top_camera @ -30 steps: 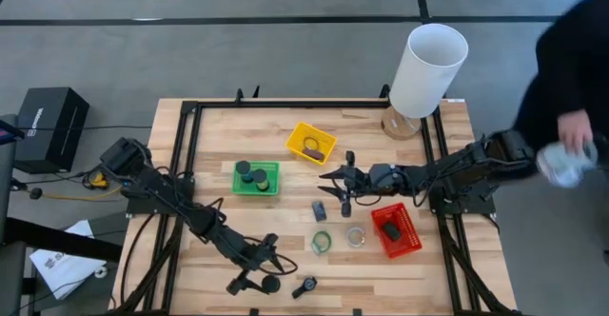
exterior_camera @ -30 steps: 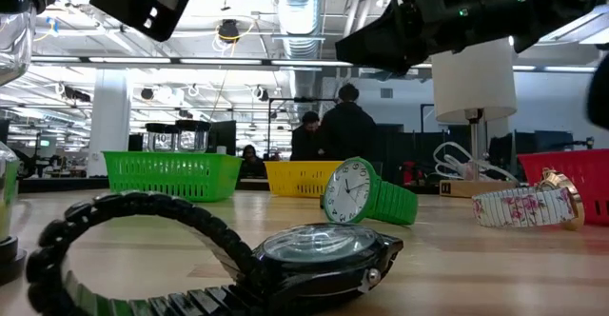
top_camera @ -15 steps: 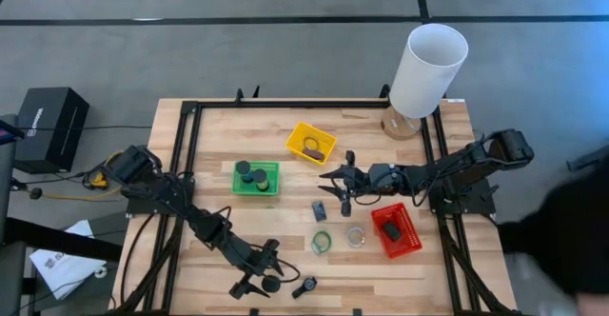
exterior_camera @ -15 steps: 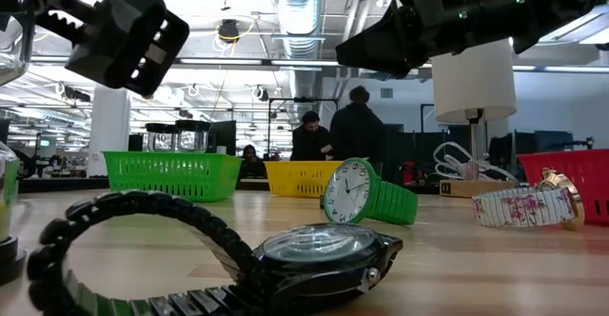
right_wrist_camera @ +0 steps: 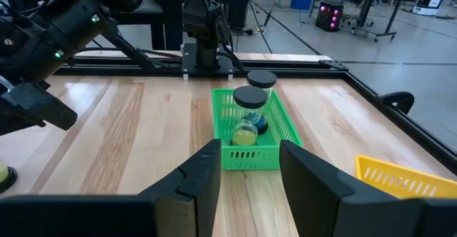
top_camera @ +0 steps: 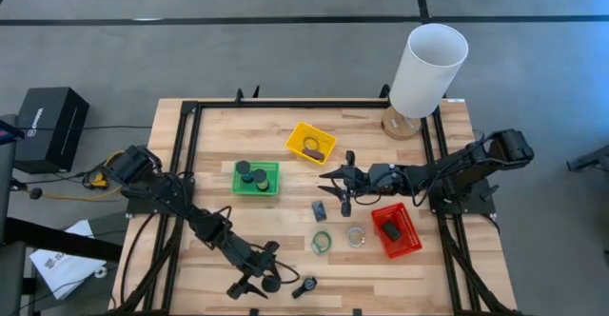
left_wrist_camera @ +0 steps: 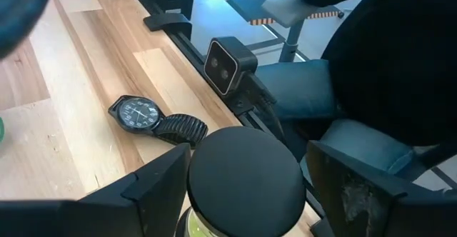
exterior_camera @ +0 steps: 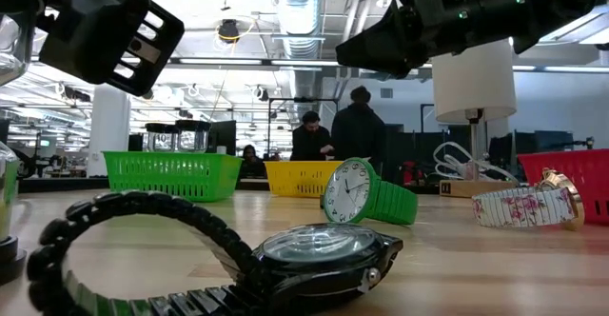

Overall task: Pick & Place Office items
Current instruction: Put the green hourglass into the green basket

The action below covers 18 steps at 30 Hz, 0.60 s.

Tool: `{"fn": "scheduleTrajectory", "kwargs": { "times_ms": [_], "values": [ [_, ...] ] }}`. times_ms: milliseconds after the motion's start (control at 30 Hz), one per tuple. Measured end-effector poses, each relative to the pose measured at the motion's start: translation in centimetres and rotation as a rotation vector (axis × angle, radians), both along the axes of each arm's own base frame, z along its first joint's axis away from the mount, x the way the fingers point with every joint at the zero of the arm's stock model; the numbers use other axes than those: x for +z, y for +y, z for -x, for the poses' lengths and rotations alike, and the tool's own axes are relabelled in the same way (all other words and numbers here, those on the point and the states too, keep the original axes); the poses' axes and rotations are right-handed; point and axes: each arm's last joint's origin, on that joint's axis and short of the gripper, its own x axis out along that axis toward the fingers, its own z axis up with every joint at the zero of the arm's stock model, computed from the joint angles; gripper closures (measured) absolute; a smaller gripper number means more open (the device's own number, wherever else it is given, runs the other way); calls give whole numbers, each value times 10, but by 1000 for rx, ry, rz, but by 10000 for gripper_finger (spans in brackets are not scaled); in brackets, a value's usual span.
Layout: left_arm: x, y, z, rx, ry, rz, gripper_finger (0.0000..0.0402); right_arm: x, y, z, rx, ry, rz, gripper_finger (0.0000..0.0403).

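Observation:
A small jar with a black round lid [left_wrist_camera: 246, 169] stands on the table near its front edge, left of centre [top_camera: 271, 284]. My left gripper [top_camera: 259, 276] is open, with one finger [left_wrist_camera: 153, 187] on each side of the lid. A black watch [top_camera: 304, 286] lies just right of the jar. A green watch [top_camera: 322, 243], a flower-strapped watch [top_camera: 356, 236] and a dark grey block [top_camera: 319, 210] lie mid-table. My right gripper [right_wrist_camera: 250, 173] hovers open above the table's middle [top_camera: 335, 185], holding nothing. My left gripper comes at the jar on a slant from above and from the table's left. Its fingers stand close on either side of the black lid [left_wrist_camera: 207, 158]. I cannot tell whether they touch it.
A green tray [top_camera: 257, 177] holds black-lidded jars, a yellow tray [top_camera: 311, 143] a brown item, and a red tray [top_camera: 395, 230] a dark item. A tall white cylinder [top_camera: 428, 69] stands at the far right corner. A camera [left_wrist_camera: 230, 64] sits at the front edge.
My left gripper has sunk toward the jar at the table's near edge and tipped a little further down. A person at the table's right side has moved away, out of the high view.

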Motion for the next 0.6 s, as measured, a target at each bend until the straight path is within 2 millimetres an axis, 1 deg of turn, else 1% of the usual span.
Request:
{"fn": "scheduleTrajectory", "kwargs": {
  "times_ms": [367,467,600],
  "values": [
    [0,1,-1,4,-1,-2,188,0,0,0,0,0,0,269],
    [0,4,-3,15,-1,-2,193,0,0,0,0,0,0,269],
    [0,11,-8,43,0,-2,184,0,0,0,0,0,0,269]
  ]
}}
